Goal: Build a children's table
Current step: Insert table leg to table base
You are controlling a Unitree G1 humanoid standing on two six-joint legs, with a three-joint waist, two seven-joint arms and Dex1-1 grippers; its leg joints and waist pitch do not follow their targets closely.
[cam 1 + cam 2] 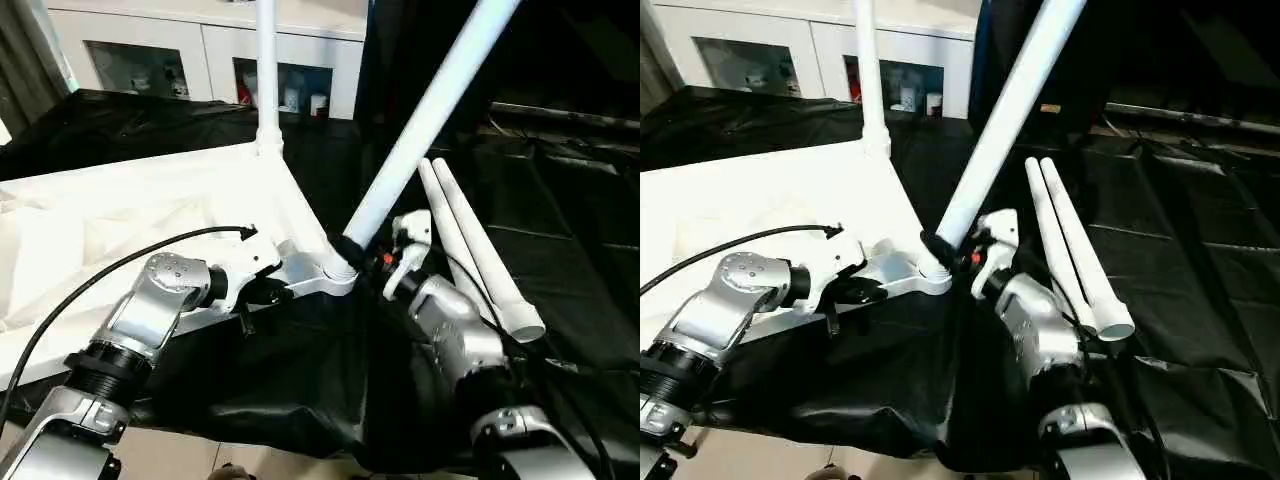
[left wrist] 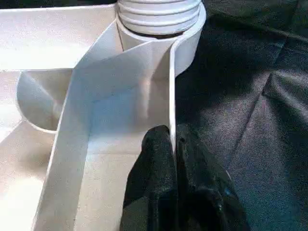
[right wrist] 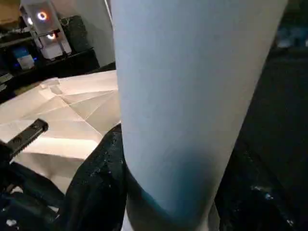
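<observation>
The children's table top lies upside down on black cloth, ribs facing up. One white leg stands upright in its far corner socket. A second leg leans to the right out of the near corner socket. My right gripper is shut on this leg just above the socket, a black finger on each side of the tube. My left gripper is shut on the top's thin raised rim, a short way from that socket. Two loose legs lie side by side on the cloth to the right.
A white cabinet with glass doors stands behind the work surface. Black cloth covers the surface and hangs over its front edge. A black cable loops over my left forearm.
</observation>
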